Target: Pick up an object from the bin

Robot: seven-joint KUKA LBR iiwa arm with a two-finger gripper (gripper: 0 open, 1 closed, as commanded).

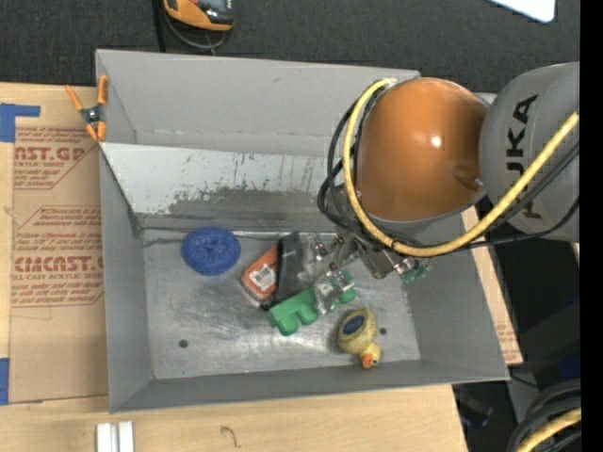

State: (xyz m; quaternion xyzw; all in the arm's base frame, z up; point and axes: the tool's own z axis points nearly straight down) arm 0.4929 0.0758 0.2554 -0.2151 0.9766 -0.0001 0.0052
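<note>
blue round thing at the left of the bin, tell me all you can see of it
The blue round thing is deep blue all over, with a rough, tufted surface like a scrubber. It lies in the bin, on its floor near the back wall, left of the other things. Nothing touches it; the orange and black thing lies apart to its right.

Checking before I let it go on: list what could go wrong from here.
The tool sits among a tight cluster, the green block and the orange-and-black piece; it may snag both or knock one aside.
The yellow duck lies close beside; a bump could shove it against the bin wall.
</note>
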